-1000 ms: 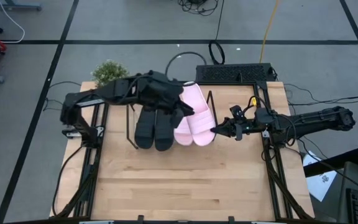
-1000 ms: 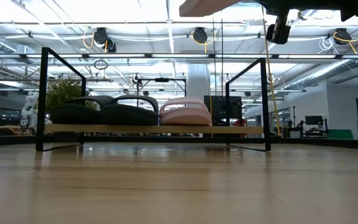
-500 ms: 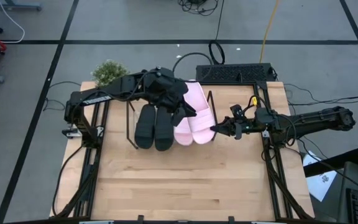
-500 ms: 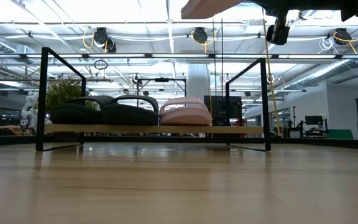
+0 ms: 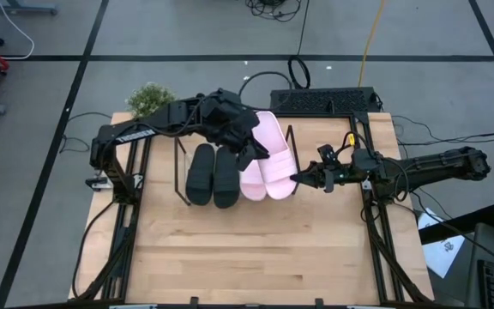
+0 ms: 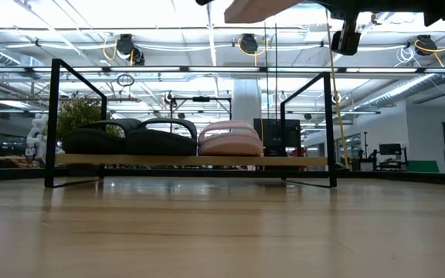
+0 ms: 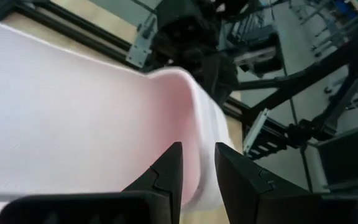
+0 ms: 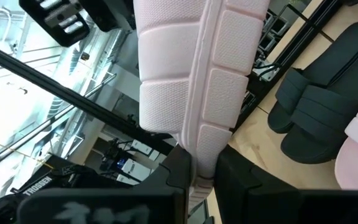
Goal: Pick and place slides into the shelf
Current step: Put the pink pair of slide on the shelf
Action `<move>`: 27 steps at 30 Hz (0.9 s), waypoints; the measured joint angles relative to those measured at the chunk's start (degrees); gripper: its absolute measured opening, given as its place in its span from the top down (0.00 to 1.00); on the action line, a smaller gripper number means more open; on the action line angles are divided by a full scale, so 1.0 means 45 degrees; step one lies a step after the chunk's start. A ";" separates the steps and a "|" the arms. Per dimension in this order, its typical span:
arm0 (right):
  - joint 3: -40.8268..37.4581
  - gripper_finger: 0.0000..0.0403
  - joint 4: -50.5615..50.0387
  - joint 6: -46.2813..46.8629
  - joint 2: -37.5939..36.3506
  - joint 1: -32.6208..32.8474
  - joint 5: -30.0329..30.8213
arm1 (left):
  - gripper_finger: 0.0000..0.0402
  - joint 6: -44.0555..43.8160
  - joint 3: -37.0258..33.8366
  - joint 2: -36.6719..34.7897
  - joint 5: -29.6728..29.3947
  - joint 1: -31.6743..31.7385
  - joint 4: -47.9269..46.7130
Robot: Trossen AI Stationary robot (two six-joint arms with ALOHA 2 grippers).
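Right tool clenched on raised pink slide over shelf; left tool released, at its heel.

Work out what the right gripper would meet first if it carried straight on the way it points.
The right gripper has its jaws clamped on the raised pink slide, so that comes first. Beyond it, the left gripper probably lies in line, though heights are unclear.

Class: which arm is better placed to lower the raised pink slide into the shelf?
Likely right: the right tool clamps the raised pink slide beside the shelf's free right end; the left tool reaches over from across the shelf.
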 joint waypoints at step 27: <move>-0.0048 0.90 -0.0130 0.0084 -0.0006 0.0034 -0.0285 | 0.98 -0.0695 0.0000 0.1780 0.3807 0.0223 0.0908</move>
